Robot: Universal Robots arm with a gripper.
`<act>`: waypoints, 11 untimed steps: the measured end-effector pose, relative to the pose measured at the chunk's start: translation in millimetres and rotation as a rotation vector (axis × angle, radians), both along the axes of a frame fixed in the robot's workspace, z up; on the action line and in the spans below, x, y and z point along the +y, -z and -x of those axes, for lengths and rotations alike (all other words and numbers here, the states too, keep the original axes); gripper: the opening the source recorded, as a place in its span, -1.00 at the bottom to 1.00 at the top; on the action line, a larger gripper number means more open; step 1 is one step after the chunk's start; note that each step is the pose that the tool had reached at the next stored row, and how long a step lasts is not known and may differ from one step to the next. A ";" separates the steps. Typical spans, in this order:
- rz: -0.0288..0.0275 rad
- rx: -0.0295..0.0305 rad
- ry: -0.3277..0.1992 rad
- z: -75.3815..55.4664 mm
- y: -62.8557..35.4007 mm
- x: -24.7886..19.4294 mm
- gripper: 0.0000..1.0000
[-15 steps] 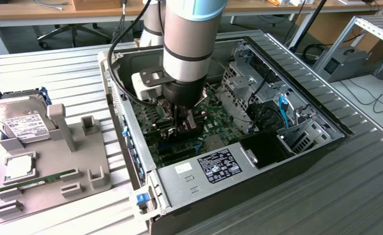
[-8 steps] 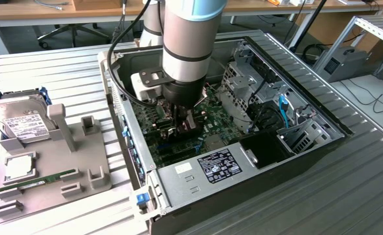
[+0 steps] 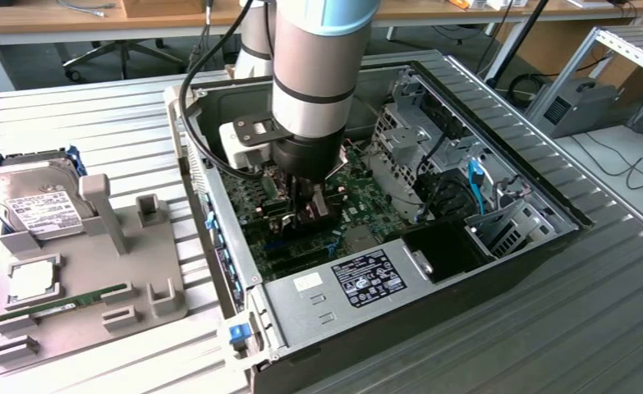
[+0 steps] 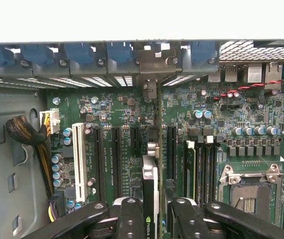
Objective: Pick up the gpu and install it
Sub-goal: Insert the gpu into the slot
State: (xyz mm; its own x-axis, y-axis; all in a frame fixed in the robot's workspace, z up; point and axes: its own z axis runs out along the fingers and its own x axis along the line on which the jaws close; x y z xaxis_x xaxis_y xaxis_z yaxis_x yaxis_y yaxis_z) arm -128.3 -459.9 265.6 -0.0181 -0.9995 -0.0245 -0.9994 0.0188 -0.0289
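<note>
Here one gripper (image 4: 154, 211) pinches one gpu (image 4: 152, 174) edge-on between two fingers (image 4: 130, 219), low in the frame's middle, above the motherboard (image 4: 221, 124) inside one open case (image 3: 540, 209).

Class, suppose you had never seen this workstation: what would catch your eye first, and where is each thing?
The thick silver robot arm plunging into the open grey computer case dominates the exterior view. In the wrist view, the black gripper is shut on the thin dark gpu card, held edge-on over the green motherboard among its black slots. On the exterior view's left, a boxy silver hard drive stands in a grey parts holder.
</note>
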 end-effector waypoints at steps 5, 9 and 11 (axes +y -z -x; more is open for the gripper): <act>0.0000 0.0000 0.000 0.1 0.3 0.0 -0.47; 0.0000 -0.0001 0.000 0.3 0.9 0.0 -0.47; 0.0000 0.0000 0.000 0.4 0.9 0.0 -0.47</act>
